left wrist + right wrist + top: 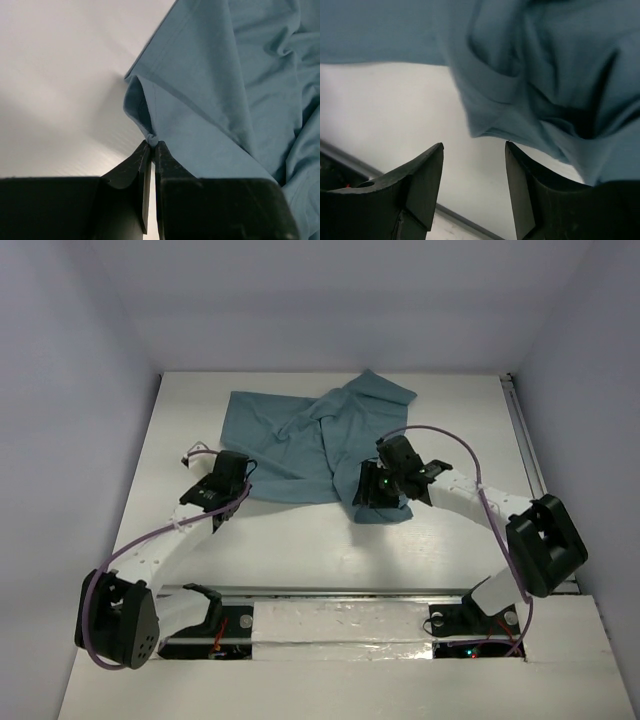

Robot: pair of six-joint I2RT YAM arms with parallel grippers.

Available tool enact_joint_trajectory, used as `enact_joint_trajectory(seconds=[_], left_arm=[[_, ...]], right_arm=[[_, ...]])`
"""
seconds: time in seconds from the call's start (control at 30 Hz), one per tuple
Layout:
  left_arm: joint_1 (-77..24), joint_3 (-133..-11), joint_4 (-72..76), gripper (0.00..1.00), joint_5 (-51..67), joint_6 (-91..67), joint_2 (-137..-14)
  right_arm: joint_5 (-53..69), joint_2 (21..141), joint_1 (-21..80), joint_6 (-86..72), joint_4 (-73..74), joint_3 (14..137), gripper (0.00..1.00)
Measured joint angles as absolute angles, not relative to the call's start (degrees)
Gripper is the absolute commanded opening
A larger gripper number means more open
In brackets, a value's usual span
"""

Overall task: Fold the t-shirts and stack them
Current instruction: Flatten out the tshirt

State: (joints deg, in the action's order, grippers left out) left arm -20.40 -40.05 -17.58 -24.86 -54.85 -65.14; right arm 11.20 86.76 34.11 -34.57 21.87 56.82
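The teal-blue t-shirt [300, 440] lies crumpled and partly folded over itself on the far middle of the white table [300, 540]. My left gripper [240, 480] is at its near left corner and is shut on a pinch of the shirt's hem [151, 137]. My right gripper [372, 502] hovers over the shirt's near right corner [490, 120], jaws open and empty, the cloth edge just beyond the fingertips [438, 150]. No white label shows.
A metal rail [360, 592] runs along the near table edge by the arm bases. White walls enclose the table on the left, back and right. Purple cables [440, 435] loop off both arms.
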Motion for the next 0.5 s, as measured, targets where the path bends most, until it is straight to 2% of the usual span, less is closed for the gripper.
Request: enact_joint_trajectory(seconds=[0.23, 0.33, 0.47, 0.5], left_arm=[[-20.4, -41.8, -17.7, 0.0, -24.9, -50.4, -63.8], [-20.4, -43.7, -17.6, 0.0, -25.0, -48.6, -63.8], [-20.4, -44.9, -17.4, 0.0, -25.1, -46.7, -63.8], [-20.4, -45.1, -17.4, 0.0, -25.1, -46.3, -63.8]], right_arm=[[6.4, 90.0, 33.8, -39.2, 21.3, 54.4, 0.6], [7.1, 93.6, 33.8, -40.2, 20.4, 54.6, 0.54], [8.5, 95.6, 33.8, -41.1, 20.0, 56.2, 0.34], [8.7, 95.6, 33.8, -41.3, 20.0, 57.2, 0.36]])
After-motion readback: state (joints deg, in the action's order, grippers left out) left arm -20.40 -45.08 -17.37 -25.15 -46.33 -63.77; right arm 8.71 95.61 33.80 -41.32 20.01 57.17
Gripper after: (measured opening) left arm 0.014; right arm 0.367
